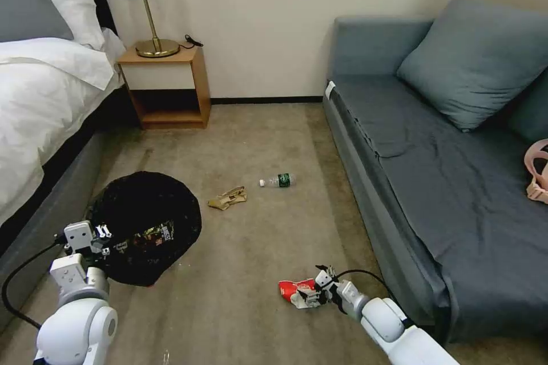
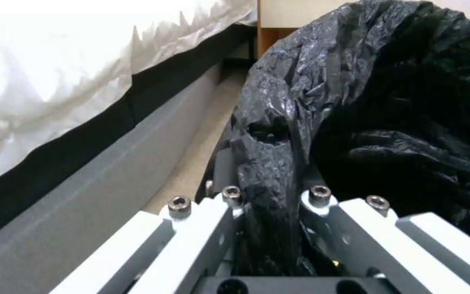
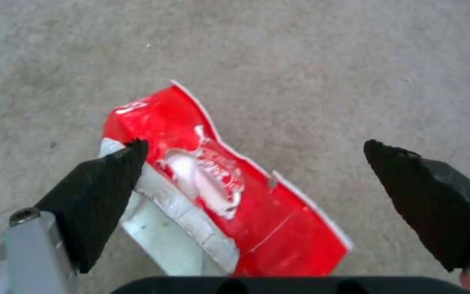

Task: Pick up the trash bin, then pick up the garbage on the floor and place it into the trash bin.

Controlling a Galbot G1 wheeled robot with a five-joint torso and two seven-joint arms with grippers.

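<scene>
The trash bin point(image 1: 142, 222), lined with a crinkly black bag, is at the left by the bed, its mouth turned toward me. My left gripper point(image 1: 101, 238) is shut on its near rim; the left wrist view shows the bag's rim point(image 2: 270, 163) pinched between the fingers point(image 2: 191, 212). A gold-brown wrapper point(image 1: 153, 234) lies inside the bin. My right gripper point(image 1: 306, 295) is low over the carpet, open, straddling the red-and-white wrapper point(image 1: 290, 288) point(image 3: 229, 196). Farther off on the floor lie the crumpled tan paper point(image 1: 228, 198) and the small clear bottle point(image 1: 277, 181).
A white-sheeted bed point(image 1: 40, 102) runs along the left, and a wooden nightstand point(image 1: 166, 88) with a lamp stands at the wall. A grey sofa point(image 1: 434, 182) lines the right side, with a pink strap item point(image 1: 539, 174) on it. Open carpet lies between them.
</scene>
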